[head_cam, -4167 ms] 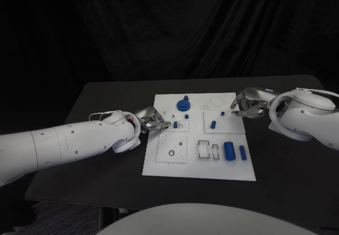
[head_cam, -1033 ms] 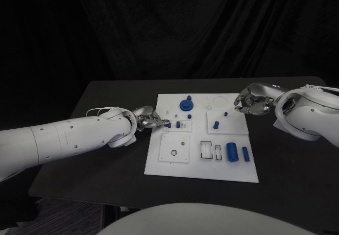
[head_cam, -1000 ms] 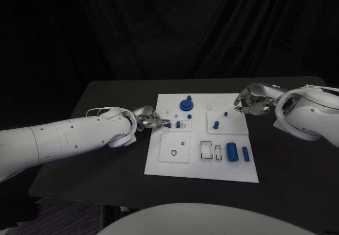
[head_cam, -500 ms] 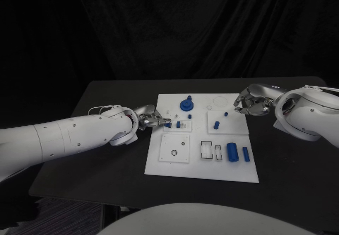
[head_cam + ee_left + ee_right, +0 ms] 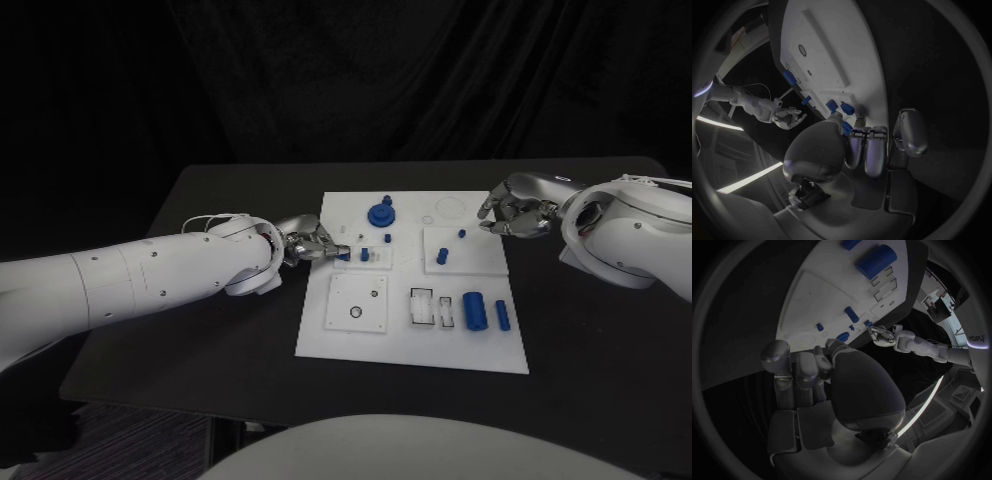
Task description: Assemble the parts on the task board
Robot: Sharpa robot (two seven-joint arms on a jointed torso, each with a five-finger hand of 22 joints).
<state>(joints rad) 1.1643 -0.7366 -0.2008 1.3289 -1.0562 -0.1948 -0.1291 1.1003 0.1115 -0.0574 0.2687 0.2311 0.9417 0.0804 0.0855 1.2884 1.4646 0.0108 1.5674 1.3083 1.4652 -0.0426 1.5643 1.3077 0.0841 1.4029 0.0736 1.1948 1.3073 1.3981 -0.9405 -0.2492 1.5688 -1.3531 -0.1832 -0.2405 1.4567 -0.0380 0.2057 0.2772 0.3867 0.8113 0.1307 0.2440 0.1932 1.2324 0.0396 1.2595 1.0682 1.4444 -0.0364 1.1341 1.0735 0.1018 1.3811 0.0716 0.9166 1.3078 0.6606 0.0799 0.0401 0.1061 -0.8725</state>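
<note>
Head view shows the white task board (image 5: 411, 345) in the middle of the black table (image 5: 216, 330). Left hand (image 5: 315, 246) reaches the board's left edge, fingertips closed around a small blue peg (image 5: 342, 255). Right hand (image 5: 512, 214) hovers at the far right corner, fingers curled inward, holding nothing visible. Near right, a large blue cylinder (image 5: 472, 309) lies beside a slimmer blue pin (image 5: 500, 314).

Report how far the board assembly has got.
Done: a blue stacked part stands at the task board's far edge. In hand: the left hand is at a small blue peg. Left: two blue cylinders lying loose near the right edge.
</note>
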